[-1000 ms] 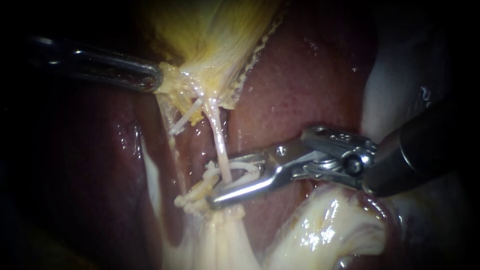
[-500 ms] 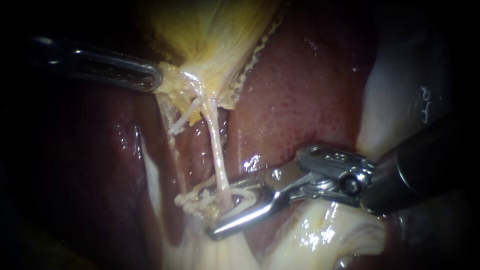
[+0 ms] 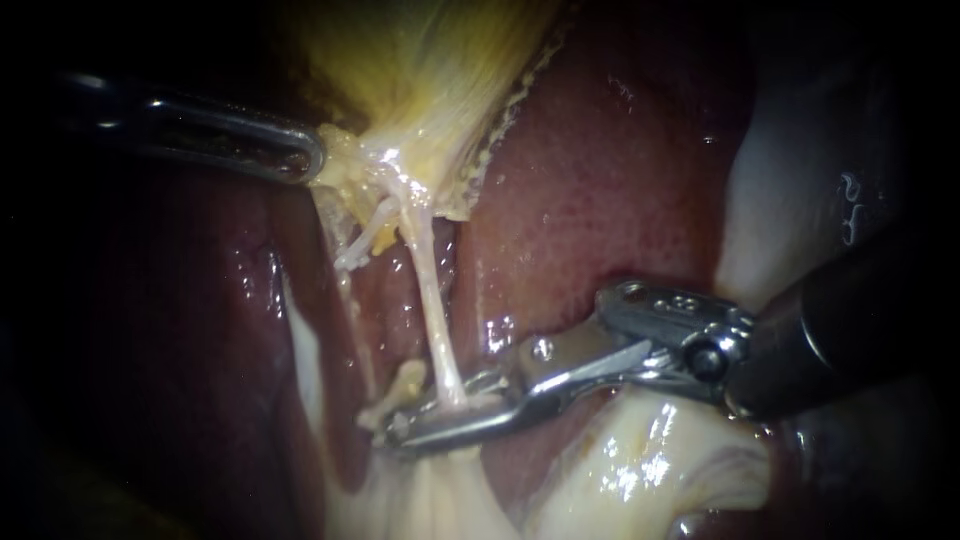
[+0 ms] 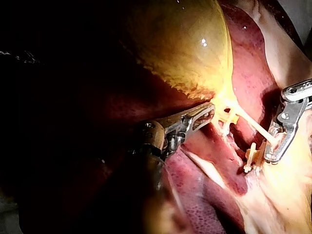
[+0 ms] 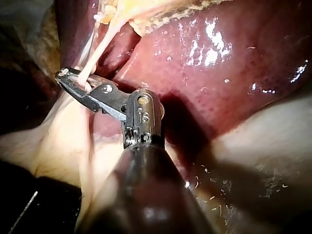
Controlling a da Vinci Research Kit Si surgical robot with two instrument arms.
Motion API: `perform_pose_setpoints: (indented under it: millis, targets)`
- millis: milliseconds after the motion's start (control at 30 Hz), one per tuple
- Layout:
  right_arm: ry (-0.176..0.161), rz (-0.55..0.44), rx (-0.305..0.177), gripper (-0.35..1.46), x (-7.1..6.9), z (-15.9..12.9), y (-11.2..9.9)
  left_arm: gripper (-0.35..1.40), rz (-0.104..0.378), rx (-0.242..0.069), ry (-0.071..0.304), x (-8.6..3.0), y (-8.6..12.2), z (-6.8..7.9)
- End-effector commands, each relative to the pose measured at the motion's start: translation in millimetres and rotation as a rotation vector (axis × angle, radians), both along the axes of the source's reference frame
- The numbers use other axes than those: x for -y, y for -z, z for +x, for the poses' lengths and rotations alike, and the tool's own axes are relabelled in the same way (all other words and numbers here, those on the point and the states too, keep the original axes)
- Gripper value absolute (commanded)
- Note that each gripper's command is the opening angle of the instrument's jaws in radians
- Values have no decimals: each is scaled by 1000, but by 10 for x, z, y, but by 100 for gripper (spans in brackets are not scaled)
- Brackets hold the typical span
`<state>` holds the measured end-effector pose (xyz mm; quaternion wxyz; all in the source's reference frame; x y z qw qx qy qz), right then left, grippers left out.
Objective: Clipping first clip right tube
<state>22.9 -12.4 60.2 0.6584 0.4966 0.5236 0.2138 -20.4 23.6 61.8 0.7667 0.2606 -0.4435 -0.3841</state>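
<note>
Liver (image 3: 600,170): dark red, wet and glossy, across most of the endoscope view, behind and on both sides of everything else.

Gallbladder (image 3: 420,70): yellow, at the far middle, narrowing towards the near side into a pale neck.

Pale fatty tissue (image 3: 640,460): heaped at the near right, just under the wrist of the right instrument.

Right instrument (image 3: 432,420): dark shaft in from the right, metal jaws reaching left across the liver on the near side. Jaws drawn almost together, pinching the right tube from both sides at its near end.

Left instrument (image 3: 308,158): in from the far left, jaws pressed together on the left edge of the gallbladder's neck, gripping it.

Right tube (image 3: 428,290): thin, whitish and taut, running from the gallbladder's neck towards the near side. Near end between the right instrument's jaws, just beyond the pale tissue at the near middle.

Shorter whitish strand (image 3: 362,238): left of the right tube, from the same neck, slanting to the near left.

Small pale stub (image 3: 400,385): just left of the right tube, just beside the right instrument's jaws near their tip.
</note>
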Motion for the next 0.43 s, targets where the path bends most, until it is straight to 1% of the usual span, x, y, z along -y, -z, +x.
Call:
perform_pose_setpoints:
  millis: [33,433]
  targets:
    - [0,-3,0,-35,1,-1,-1,-35,0,0,0,0,0,0]
    - [2,8,5,-35,-1,-1,-3,-35,0,0,0,-1,-1,1]
